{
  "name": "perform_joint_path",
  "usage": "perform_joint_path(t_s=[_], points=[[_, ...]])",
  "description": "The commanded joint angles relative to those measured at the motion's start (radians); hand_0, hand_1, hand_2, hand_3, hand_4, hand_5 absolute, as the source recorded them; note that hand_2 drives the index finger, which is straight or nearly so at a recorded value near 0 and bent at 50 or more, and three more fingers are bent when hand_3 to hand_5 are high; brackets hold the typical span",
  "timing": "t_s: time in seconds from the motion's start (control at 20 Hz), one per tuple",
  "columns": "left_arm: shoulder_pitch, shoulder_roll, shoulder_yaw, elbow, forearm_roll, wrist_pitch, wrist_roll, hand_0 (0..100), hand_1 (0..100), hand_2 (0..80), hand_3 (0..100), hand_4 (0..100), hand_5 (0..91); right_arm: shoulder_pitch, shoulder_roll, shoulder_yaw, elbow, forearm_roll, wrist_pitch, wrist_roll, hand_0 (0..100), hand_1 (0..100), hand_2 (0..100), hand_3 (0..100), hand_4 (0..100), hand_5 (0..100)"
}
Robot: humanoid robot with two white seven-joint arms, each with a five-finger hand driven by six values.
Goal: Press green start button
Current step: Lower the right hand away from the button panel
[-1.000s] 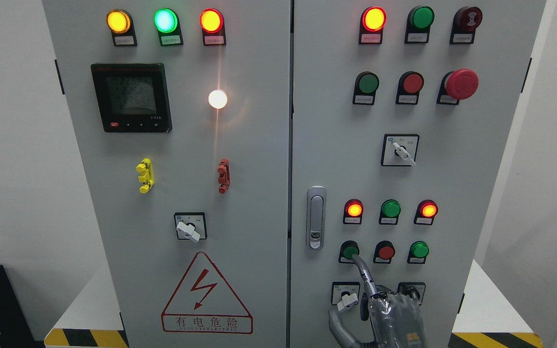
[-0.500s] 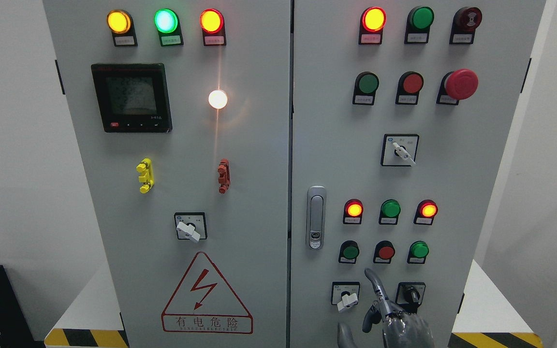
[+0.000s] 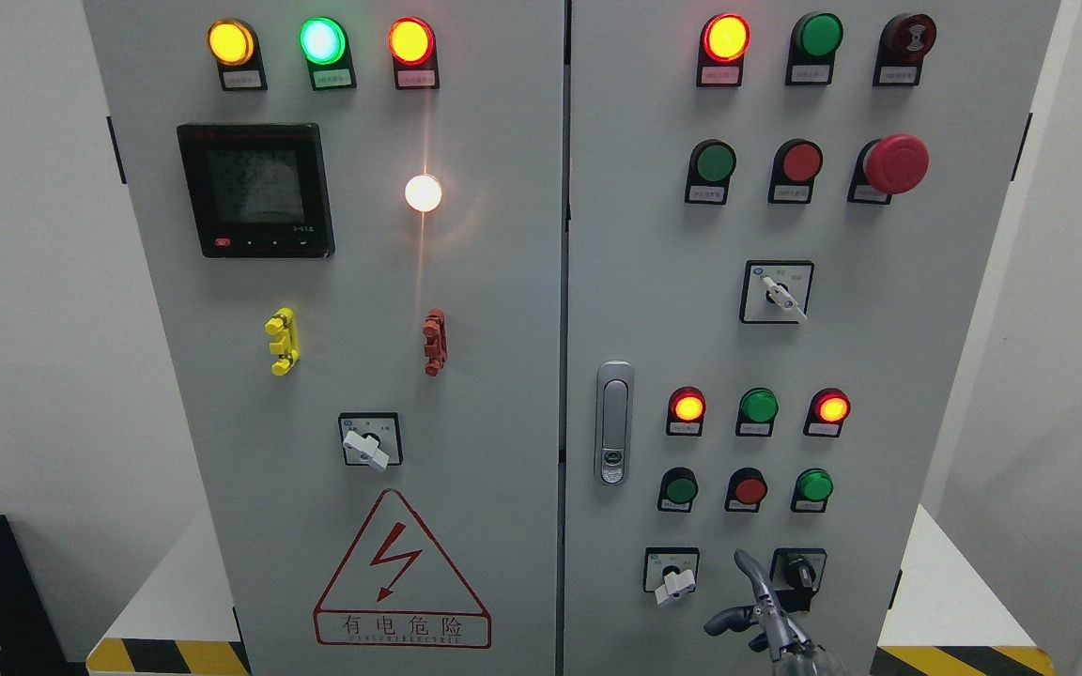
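Observation:
The grey cabinet's right door carries a row of small push buttons: a green button (image 3: pixel 681 488) at the left, a red button (image 3: pixel 749 489) in the middle and another green button (image 3: pixel 815 484) at the right. My right hand (image 3: pixel 755 606) shows only at the bottom edge, below that row and well clear of the left green button. Its index finger (image 3: pixel 749 568) points up while the thumb sticks out to the left and the other fingers are curled; it holds nothing. The left arm is out of sight.
Two rotary switches (image 3: pixel 672 575) (image 3: pixel 798 569) flank the hand. Above the button row are lit red lamps (image 3: pixel 687 407) (image 3: pixel 831 407) and an unlit green lamp (image 3: pixel 759 406). A door latch (image 3: pixel 612 422) sits left; a red mushroom stop button (image 3: pixel 896 163) is up high.
My right hand has dropped down and to the right. Its index fingertip was at the left green button a second ago and now sits well below the row.

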Motion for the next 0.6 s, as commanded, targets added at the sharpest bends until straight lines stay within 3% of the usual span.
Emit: perform_joint_path(t_s=[0.0,0.05,0.15,0.25,0.55], points=[[-0.023,0.0,0.0,-0.028,0.0,0.001,-0.001,12,56,0.0,0,0,0.0,0.039,-0.001,0.02,-0.069,-0.201,0.002,0.017,0,21,0,27,25,26],[-0.023,0.0,0.0,-0.028,0.0,0.001,-0.001,12,56,0.0,0,0,0.0,0.039,-0.001,0.02,-0.069,-0.236,0.002,0.034,0,21,0,26,24,25],[-0.023,0.0,0.0,-0.028,0.0,0.001,-0.001,12,56,0.0,0,0,0.0,0.039,-0.001,0.02,-0.07,-0.313,0.005,0.087,0,16,0,18,14,12],[-0.023,0.0,0.0,-0.028,0.0,0.001,-0.001,12,56,0.0,0,0,0.0,0.039,-0.001,0.02,-0.072,-0.37,0.042,0.101,0,12,0,10,6,2],[-0.023,0.0,0.0,-0.028,0.0,0.001,-0.001,12,56,0.0,0,0,0.0,0.037,-0.001,0.02,-0.07,-0.484,0.083,0.141,0,5,0,1,0,0]])
